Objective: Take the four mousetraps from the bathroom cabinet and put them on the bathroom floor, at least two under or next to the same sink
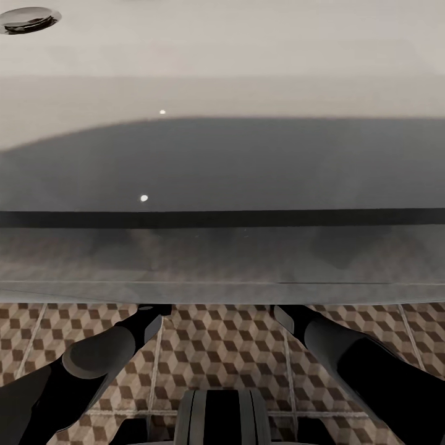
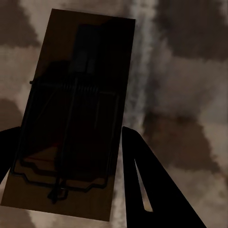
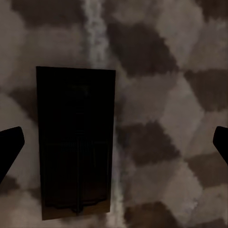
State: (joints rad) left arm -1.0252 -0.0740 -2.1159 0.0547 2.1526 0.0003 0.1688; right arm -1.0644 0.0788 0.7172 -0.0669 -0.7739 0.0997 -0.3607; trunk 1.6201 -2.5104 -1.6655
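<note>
Both arms (image 1: 93, 364) matte black w/ grey rounded link shells, tapering fwd. Trunk (image 1: 221, 415) at 6 o'clock: grey w/ black centre stripe. Fingers (image 2: 156, 190) flat black, pointed.

The sink (image 1: 222, 167) overhangs both arms, blocking upward travel. Beneath it, floor (image 1: 222, 346) lies open beside each mousetrap (image 2: 71, 118) (image 3: 76, 142).

Pale glossy sink basin (image 1: 247, 55) ahead, metal drain (image 1: 28, 18) at far corner; shadowed underside; dim light.
</note>
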